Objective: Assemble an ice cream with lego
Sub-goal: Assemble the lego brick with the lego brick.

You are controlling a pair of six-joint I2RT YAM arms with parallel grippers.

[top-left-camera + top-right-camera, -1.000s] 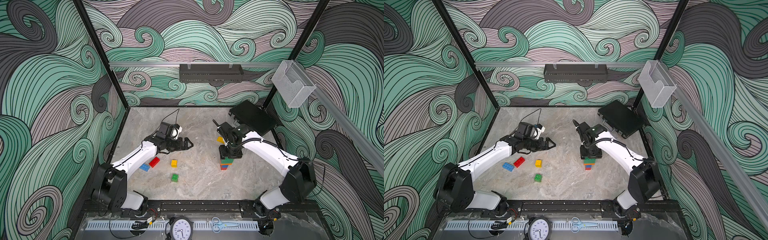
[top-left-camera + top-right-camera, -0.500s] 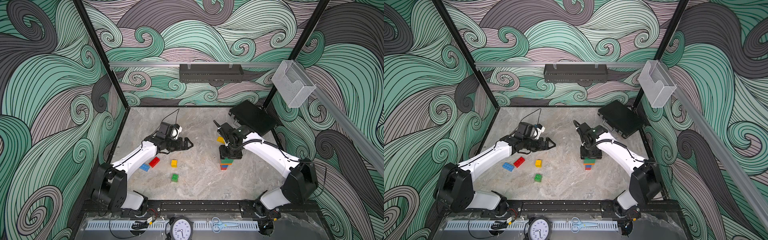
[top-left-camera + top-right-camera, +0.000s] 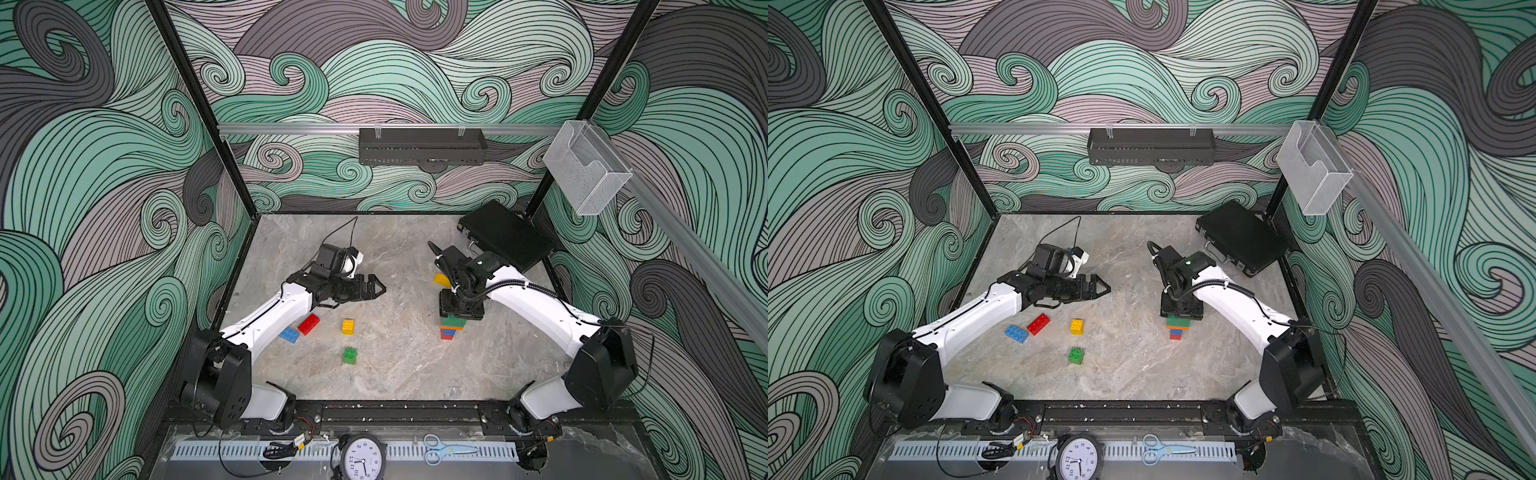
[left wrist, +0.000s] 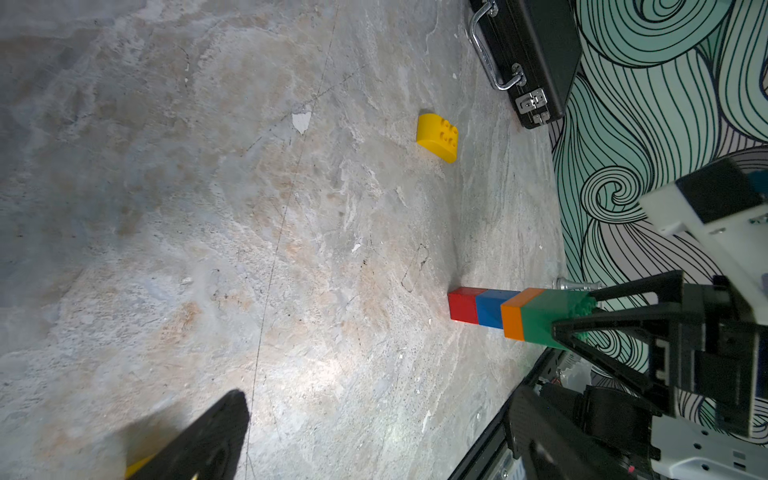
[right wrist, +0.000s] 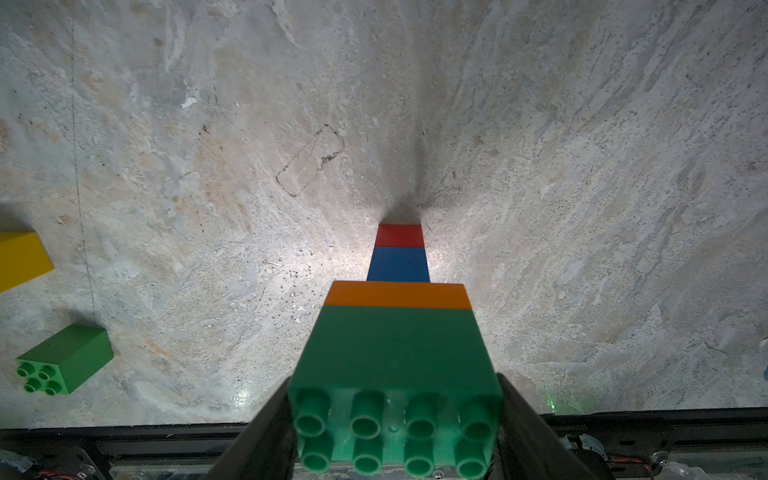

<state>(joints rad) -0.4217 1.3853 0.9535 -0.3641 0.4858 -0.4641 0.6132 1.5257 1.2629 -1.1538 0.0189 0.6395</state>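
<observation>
Your right tool (image 5: 395,424) is clamped across the green brick (image 5: 397,353) topping the narrow red-blue-orange stack (image 3: 449,330), right of centre in a top view. Pull away skewed and the stack may topple. Your left tool (image 3: 376,287), gaping and empty near frame centre, sits well apart and cannot brace it.

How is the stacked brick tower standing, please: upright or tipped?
Upright: the tower stands square on the table, red brick lowest, green brick topmost.
</observation>
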